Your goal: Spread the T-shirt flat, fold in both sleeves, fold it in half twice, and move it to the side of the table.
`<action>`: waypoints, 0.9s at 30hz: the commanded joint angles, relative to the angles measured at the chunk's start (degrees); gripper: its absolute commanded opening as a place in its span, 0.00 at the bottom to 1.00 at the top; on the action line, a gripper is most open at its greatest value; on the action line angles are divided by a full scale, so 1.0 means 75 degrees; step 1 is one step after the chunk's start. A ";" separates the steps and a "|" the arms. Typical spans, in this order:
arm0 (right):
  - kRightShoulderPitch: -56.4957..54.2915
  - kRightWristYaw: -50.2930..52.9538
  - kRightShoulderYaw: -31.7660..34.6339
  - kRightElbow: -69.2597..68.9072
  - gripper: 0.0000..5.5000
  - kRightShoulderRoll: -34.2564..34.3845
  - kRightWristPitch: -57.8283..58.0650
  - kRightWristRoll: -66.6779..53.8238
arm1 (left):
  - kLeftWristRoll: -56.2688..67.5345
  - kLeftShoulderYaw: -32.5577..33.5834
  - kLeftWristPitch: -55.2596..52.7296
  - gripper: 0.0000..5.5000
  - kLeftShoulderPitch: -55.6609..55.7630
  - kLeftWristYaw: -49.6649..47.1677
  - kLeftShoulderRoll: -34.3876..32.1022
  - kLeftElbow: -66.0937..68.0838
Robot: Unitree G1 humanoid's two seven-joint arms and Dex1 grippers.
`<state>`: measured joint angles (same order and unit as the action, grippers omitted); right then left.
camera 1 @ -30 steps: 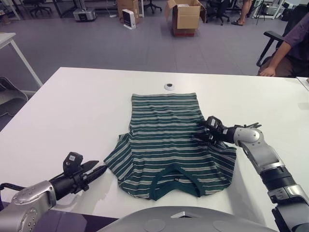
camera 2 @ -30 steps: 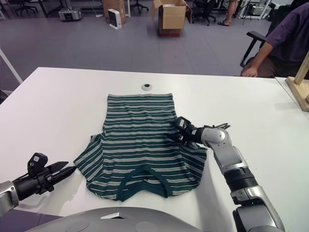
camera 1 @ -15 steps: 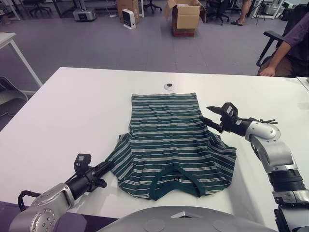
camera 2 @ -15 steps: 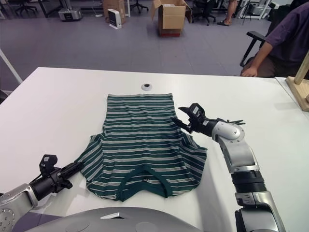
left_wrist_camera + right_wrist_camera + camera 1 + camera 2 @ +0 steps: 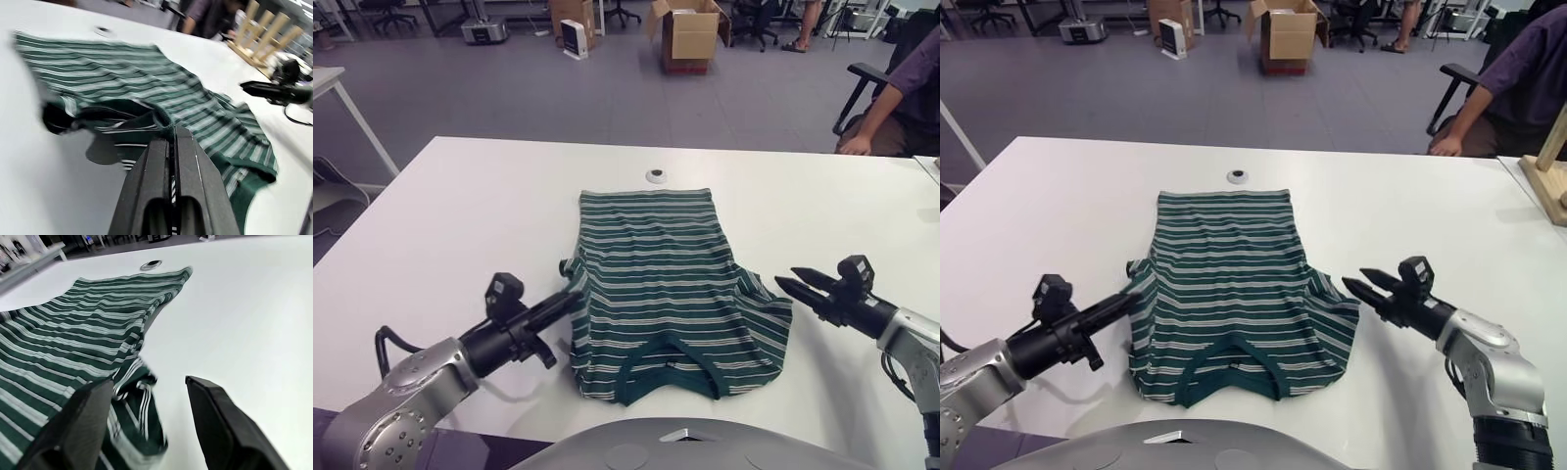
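A green T-shirt (image 5: 651,269) with white stripes lies on the white table (image 5: 460,215), collar (image 5: 671,367) nearest me. My left gripper (image 5: 570,300) is at the shirt's left edge, shut on the left sleeve (image 5: 161,120), which is drawn inward so that side runs almost straight. In the left wrist view, striped cloth is pinched between the closed fingers (image 5: 195,161). My right gripper (image 5: 790,283) hovers just off the shirt's right edge, open and holding nothing. The right sleeve (image 5: 759,299) lies spread out to the right of the body.
A small round disc (image 5: 656,176) sits on the table beyond the shirt's hem. A wooden rack (image 5: 1549,176) stands at the far right table edge. A seated person (image 5: 901,93) is behind the table's right corner. Bare tabletop lies left and right of the shirt.
My left gripper moved right to the left sleeve, shut on it and lifted it. My right gripper moved off the shirt's right side and drew back right, open.
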<state>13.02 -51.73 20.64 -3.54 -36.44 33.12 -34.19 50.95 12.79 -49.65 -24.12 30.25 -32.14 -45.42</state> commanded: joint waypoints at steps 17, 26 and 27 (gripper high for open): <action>0.0182 0.0580 0.0100 -0.0161 0.14 0.0608 0.1196 -0.1015 | -0.1751 -0.1883 0.0856 0.33 0.0145 0.0153 -0.0212 0.0551; -0.0014 0.0244 -0.0212 -0.1669 0.00 0.0344 0.1681 -0.1940 | -0.2116 -0.1743 0.1286 0.59 0.0218 0.0349 -0.0530 0.0784; -0.0058 0.0252 -0.0437 -0.1841 0.00 0.0313 0.1672 -0.1873 | -0.2225 -0.1836 0.1335 0.62 0.0187 0.0420 -0.0606 0.0750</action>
<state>13.86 -50.40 19.56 -14.92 -33.18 44.96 -49.22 35.84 -0.08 -40.55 -22.76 32.51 -35.15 -39.61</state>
